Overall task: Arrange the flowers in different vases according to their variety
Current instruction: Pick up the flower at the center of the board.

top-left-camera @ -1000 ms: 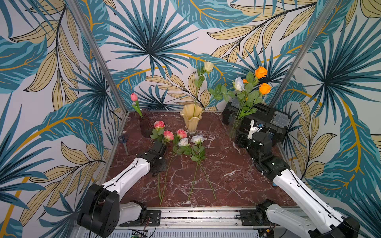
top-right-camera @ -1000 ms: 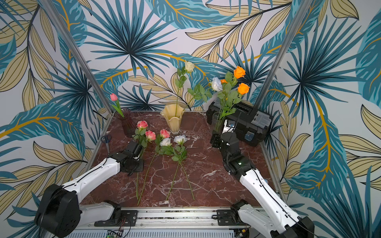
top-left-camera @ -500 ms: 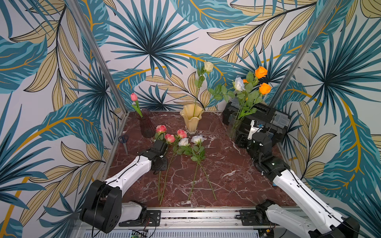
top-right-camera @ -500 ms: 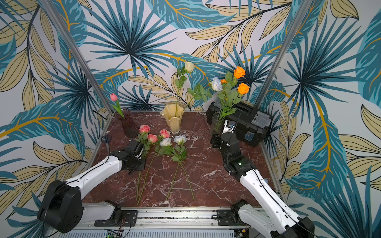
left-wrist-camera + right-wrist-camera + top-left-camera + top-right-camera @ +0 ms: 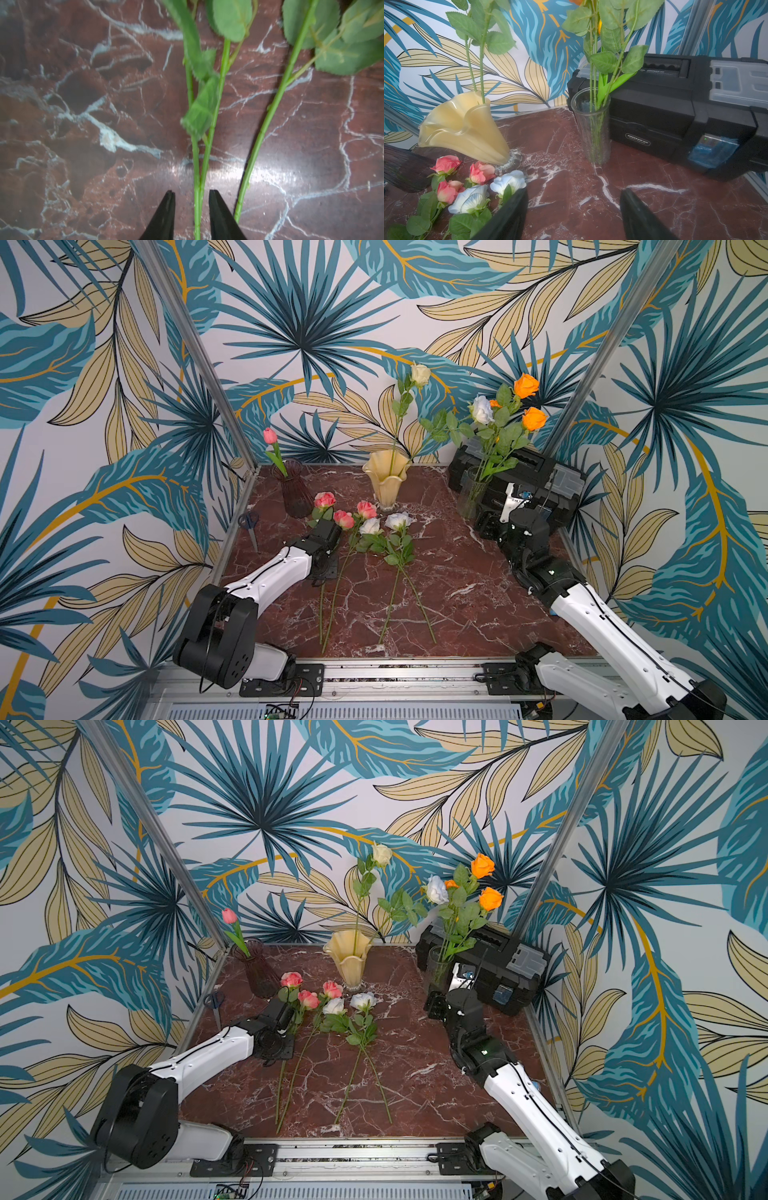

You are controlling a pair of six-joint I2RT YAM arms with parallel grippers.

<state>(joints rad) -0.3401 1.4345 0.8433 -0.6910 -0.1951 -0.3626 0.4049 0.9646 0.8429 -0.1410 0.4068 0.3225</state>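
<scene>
Three pink roses (image 5: 324,499) (image 5: 344,519) (image 5: 366,509) and two white roses (image 5: 370,526) (image 5: 398,521) lie on the marble table. My left gripper (image 5: 191,192) hangs low over them, open, with two crossing green stems (image 5: 196,166) loose between its fingers. At the back, a dark purple vase (image 5: 296,489) holds a pink bud (image 5: 270,435). A cream ruffled vase (image 5: 386,481) holds white roses (image 5: 420,374). A clear glass vase (image 5: 471,493) holds orange roses (image 5: 526,385). In front of that clear vase (image 5: 593,133) my right gripper (image 5: 575,190) stands open and empty.
A black toolbox (image 5: 523,477) fills the back right corner behind the clear vase. Blue-handled scissors (image 5: 248,520) lie at the table's left edge. Patterned walls and metal posts close in the table on three sides.
My left gripper has opened and let go of the leftmost pink rose's stem; that rose has sunk a little toward the table. The right arm has not moved.
</scene>
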